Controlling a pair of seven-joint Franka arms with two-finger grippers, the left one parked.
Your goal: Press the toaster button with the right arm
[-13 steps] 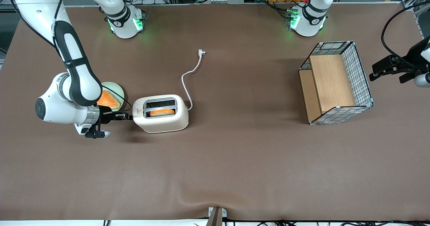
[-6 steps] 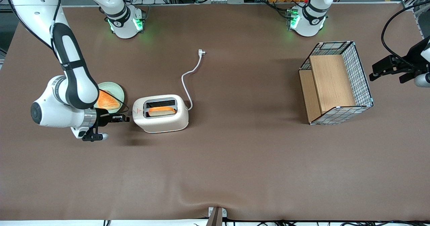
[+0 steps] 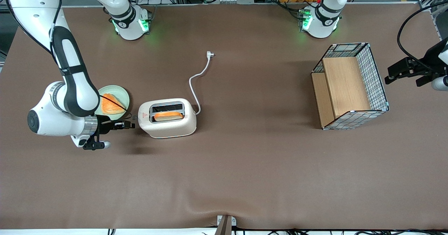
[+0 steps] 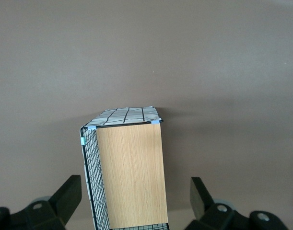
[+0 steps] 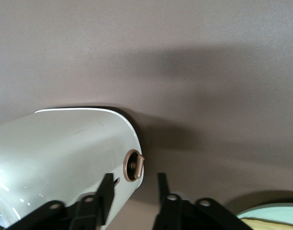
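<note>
**Gripper just off the toaster's narrow end, jaws parted with nothing between them**

The toaster [image 3: 167, 118] sits on the brown table [image 3: 245, 165], toward the working arm's end. A slice of bread [image 3: 168, 115] stands in the slot nearer the front camera; the other slot is dark. Red triangle mark on the top, next to the slots.

The right arm [image 3: 70, 84] comes down, and the gripper [image 3: 130, 124] points steeply down by the toaster's narrow end face. A thin strip of bare table separates fingertips from toaster; not touching. In the wrist view the two black fingers [image 5: 106, 191] stand apart, gripping nothing. The toaster button [image 5: 133, 165], a small knob in a round ring on the end face, shows close by the fingertips.

Surroundings: a pale green plate [image 3: 122, 94] with an orange slice [image 3: 111, 105] lies just beside the wrist, farther from the front camera, partly covered by the arm. The white cord [image 3: 197, 79] runs from the toaster's other end away from the front camera, plug [image 3: 210, 54] lying loose on the table. A wire basket with wooden panels [image 3: 350, 86] stands well apart, toward the parked arm's end.

Open table lies between the toaster and the front camera, and between toaster and basket.
</note>
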